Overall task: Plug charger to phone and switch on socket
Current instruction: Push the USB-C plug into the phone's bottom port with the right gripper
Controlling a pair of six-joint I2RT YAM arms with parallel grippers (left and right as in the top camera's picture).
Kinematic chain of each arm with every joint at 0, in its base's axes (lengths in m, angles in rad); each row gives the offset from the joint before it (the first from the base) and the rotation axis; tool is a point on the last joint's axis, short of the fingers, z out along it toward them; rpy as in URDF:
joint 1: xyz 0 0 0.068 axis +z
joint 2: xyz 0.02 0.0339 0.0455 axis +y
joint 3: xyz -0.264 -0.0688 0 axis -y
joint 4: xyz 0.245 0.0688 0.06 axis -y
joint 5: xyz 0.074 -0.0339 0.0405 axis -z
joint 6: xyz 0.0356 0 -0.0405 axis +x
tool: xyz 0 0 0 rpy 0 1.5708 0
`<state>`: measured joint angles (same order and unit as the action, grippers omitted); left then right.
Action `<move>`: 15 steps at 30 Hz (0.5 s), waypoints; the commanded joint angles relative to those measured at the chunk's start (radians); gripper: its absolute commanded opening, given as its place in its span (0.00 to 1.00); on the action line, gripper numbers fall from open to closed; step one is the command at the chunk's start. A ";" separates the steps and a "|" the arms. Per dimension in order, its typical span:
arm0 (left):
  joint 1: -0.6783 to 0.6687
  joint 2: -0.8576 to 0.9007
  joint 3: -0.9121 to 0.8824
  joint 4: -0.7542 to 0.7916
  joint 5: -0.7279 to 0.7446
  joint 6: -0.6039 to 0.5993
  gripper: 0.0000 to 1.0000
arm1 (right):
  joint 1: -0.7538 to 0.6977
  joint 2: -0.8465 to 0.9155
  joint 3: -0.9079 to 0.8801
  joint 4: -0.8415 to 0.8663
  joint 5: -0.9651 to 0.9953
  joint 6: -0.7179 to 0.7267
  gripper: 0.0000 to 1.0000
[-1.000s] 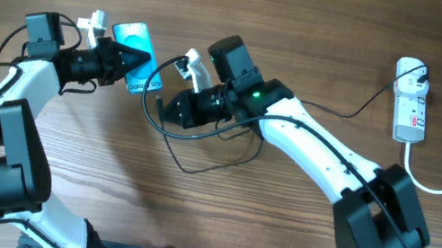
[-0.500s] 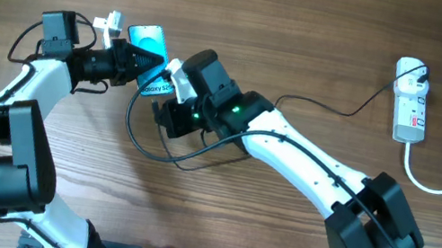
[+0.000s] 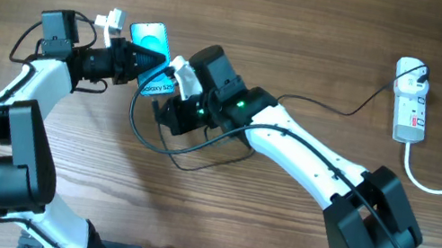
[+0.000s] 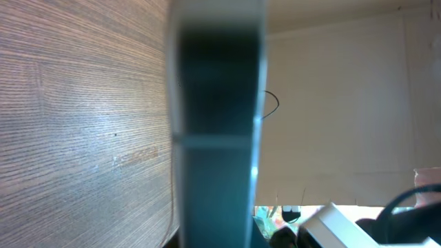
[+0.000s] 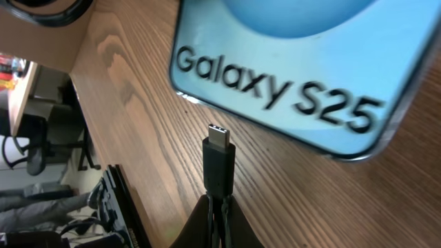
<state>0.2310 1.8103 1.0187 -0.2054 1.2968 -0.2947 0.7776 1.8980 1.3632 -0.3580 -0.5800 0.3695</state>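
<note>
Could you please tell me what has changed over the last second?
The left gripper carried the small turquoise-screened smartphone rightward; the right gripper, holding the thin black charger cable by its connector, barely moved, tip now just short of the phone's bottom edge. Both grips held; the white-and-grey power strip stayed put.

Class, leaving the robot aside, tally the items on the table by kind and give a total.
Phone: 1
Black charger cable: 1
Power strip: 1
White cord: 1
Total: 4
</note>
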 commanded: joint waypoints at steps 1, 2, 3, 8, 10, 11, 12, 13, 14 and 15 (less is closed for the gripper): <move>0.003 -0.001 0.013 0.008 0.053 0.020 0.04 | -0.010 0.023 0.003 0.006 -0.035 0.004 0.04; 0.003 -0.001 0.013 0.008 0.053 0.026 0.04 | -0.010 0.023 0.003 0.006 -0.035 0.005 0.04; 0.003 -0.001 0.013 0.008 0.054 0.025 0.04 | -0.011 0.023 0.003 0.005 -0.031 0.009 0.04; 0.003 -0.001 0.013 0.007 0.076 0.024 0.04 | -0.011 0.024 0.003 0.002 -0.024 0.008 0.04; 0.003 -0.001 0.013 0.007 0.076 0.024 0.04 | -0.013 0.024 0.003 0.003 -0.019 0.008 0.04; 0.003 -0.001 0.013 0.007 0.076 0.024 0.04 | -0.013 0.024 0.003 0.005 -0.013 0.011 0.04; 0.003 -0.001 0.013 0.007 0.076 0.024 0.04 | -0.013 0.024 0.003 0.005 0.003 0.025 0.04; 0.003 -0.001 0.013 0.007 0.076 0.024 0.04 | -0.013 0.024 0.003 0.005 0.007 0.026 0.04; 0.003 -0.001 0.013 0.007 0.076 0.024 0.04 | -0.013 0.024 0.003 0.005 0.007 0.026 0.04; 0.003 -0.001 0.013 0.007 0.076 0.024 0.04 | -0.013 0.024 0.003 0.005 0.007 0.026 0.04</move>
<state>0.2310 1.8103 1.0187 -0.2043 1.3228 -0.2909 0.7673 1.8984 1.3632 -0.3580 -0.5827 0.3805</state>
